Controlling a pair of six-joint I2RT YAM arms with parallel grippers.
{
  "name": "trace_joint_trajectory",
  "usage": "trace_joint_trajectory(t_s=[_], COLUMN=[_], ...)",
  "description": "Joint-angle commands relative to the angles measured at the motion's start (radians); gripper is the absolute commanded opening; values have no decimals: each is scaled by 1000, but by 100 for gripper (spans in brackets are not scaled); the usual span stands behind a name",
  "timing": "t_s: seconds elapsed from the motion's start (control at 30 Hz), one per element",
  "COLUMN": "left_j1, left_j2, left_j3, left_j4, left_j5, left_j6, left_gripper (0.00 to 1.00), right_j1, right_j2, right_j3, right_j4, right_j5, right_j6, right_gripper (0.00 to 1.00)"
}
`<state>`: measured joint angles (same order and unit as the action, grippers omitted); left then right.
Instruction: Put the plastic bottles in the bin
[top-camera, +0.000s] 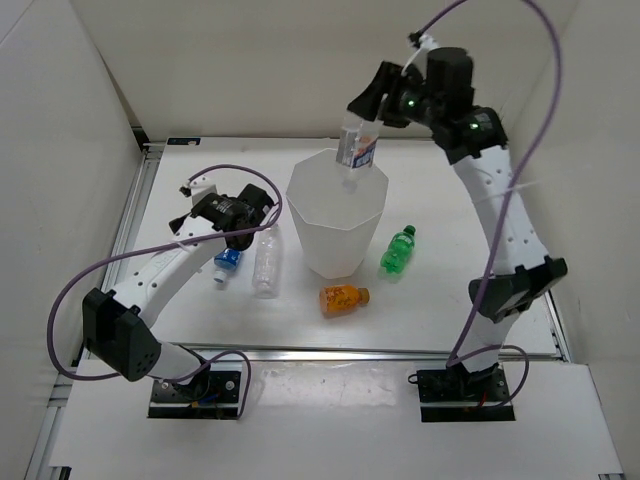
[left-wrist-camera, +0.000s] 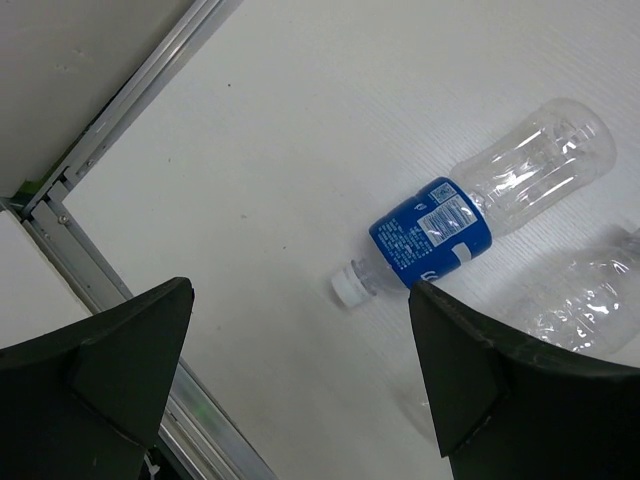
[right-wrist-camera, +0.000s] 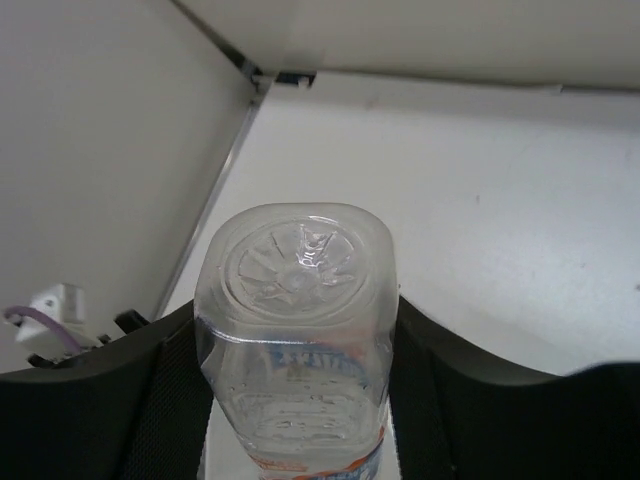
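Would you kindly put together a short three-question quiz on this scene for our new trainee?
1. True or false: the right gripper holds a labelled bottle above the bin.
2. In the left wrist view, which bottle's cap shows between the fingers of the open left gripper? A) green B) orange C) blue-labelled bottle
3. How many bottles lie on the table?

Key
1. True.
2. C.
3. Four: the blue-labelled bottle, the plain clear bottle, the green bottle and the orange bottle.
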<state>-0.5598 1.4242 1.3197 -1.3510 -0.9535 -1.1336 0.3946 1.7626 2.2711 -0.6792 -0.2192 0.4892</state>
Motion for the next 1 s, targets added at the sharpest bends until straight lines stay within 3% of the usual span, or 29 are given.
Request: trace_joint_trajectory(t_s=[0.0,0.03,0.13,0.2,0.33,0.43,0.53,0.67,0.97], left_j1=[1,11,11,11,20,20,20,20,20], left_j2=[-30,-21,-21,-21,-21,-21,-21,-21,-21], left_j3=[4,4,13,13,13,13,4,-7,-39], left_j4=[-16,-25,-39,-51,-51,-51,-31,-22,-33], left_j5=[-57,-70,-91,-102,-102,-102,-91,-80,-68], left_j6=[0,0,-9,-9,1,11,35,61,61], left_gripper=[100,100,100,100,100,100,100,100,100], right_j1=[32,41,44,18,-153,-298,-422,-450,-378], right_j2=[14,-3,-49,-77,-153,-205,-192,-94,106], right_j3=[-25,-38,-47,-25,-25,-212,-453,-640,-700], right_j4=[-8,-19,-40,-49,-121,-172,-226,-217,-166], right_j5=[-45,-33,41,148,246,224,106,-6,-96], right_j6=[-47,-38,-38,-22,93,193,262,223,153], right_gripper=[64,83,100,100,100,100,100,100,100])
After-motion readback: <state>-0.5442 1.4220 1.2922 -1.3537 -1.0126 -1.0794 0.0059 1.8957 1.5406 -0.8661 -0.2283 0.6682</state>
